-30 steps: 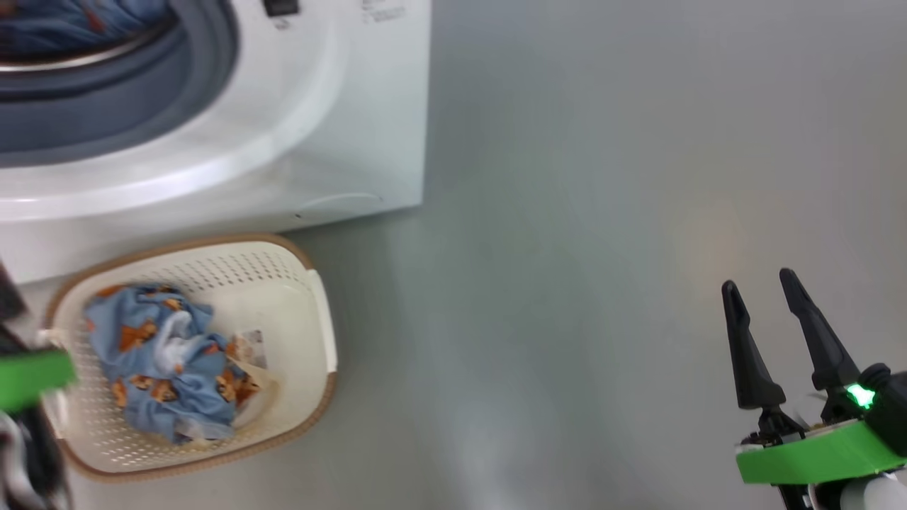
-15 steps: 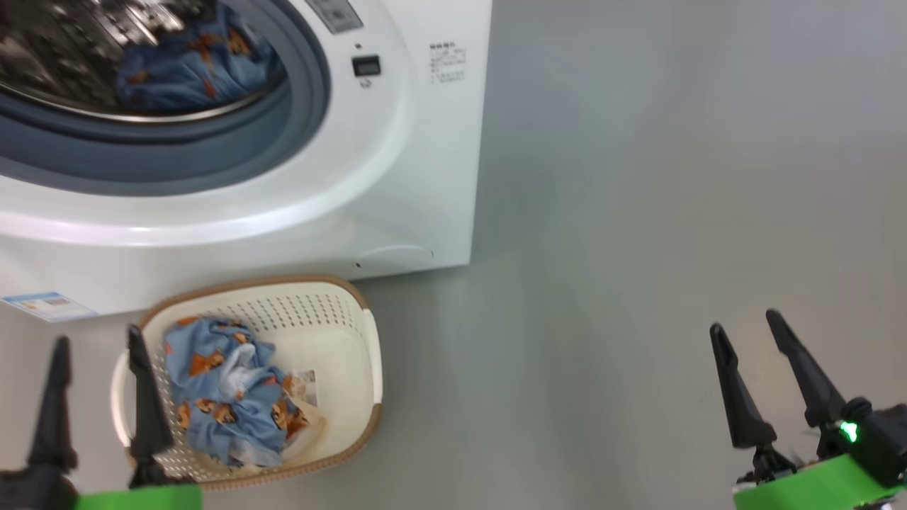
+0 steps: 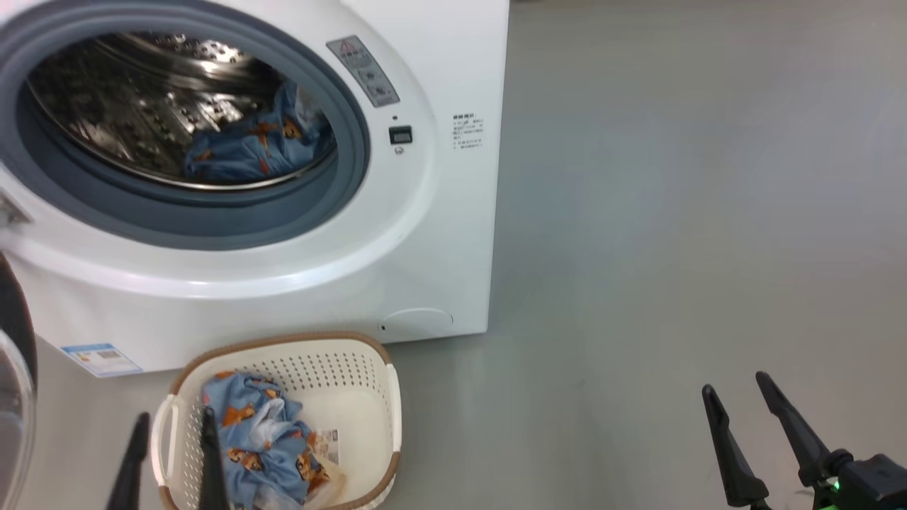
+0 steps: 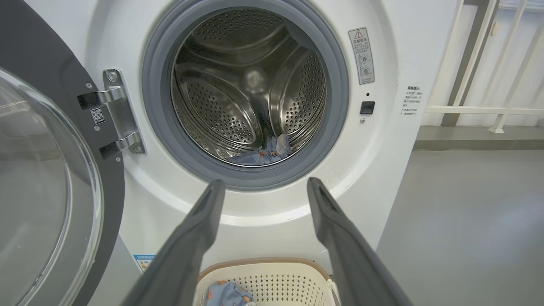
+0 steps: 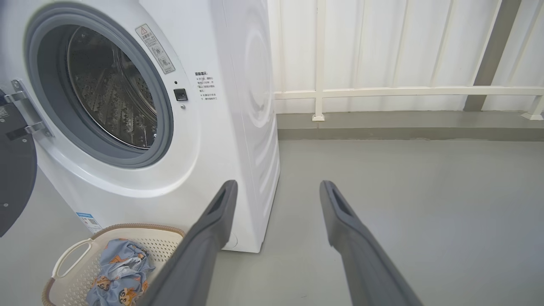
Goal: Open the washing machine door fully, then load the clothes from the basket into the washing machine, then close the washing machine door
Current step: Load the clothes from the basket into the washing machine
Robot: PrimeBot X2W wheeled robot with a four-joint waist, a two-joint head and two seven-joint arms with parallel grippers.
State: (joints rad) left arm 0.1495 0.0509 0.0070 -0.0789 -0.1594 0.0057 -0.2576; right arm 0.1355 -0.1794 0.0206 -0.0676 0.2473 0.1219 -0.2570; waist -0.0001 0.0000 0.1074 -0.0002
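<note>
The washing machine (image 3: 439, 234) stands at the upper left with its drum uncovered. The washing machine door (image 4: 42, 178) hangs swung open on its hinge at the left. One piece of the clothes (image 3: 255, 149) lies inside the drum. More clothes (image 3: 262, 439) lie bunched in the basket (image 3: 386, 425) on the floor in front of the machine. My left gripper (image 3: 176, 416) is open and empty, just above the basket's left side. My right gripper (image 3: 735, 384) is open and empty over bare floor, far to the right. In the wrist views, the left gripper (image 4: 265, 182) points at the drum and the right gripper (image 5: 278, 183) at the machine's corner.
Grey floor (image 3: 673, 212) stretches to the right of the machine. A white railing (image 5: 382, 91) runs along the wall behind. The open door's glass bowl (image 3: 10, 418) bulges in at the far left, close to my left arm.
The head camera has tilted up, so machine, basket and grippers sit lower in the picture and the drum shows. Both grippers stay open. The clothes lie as before.
</note>
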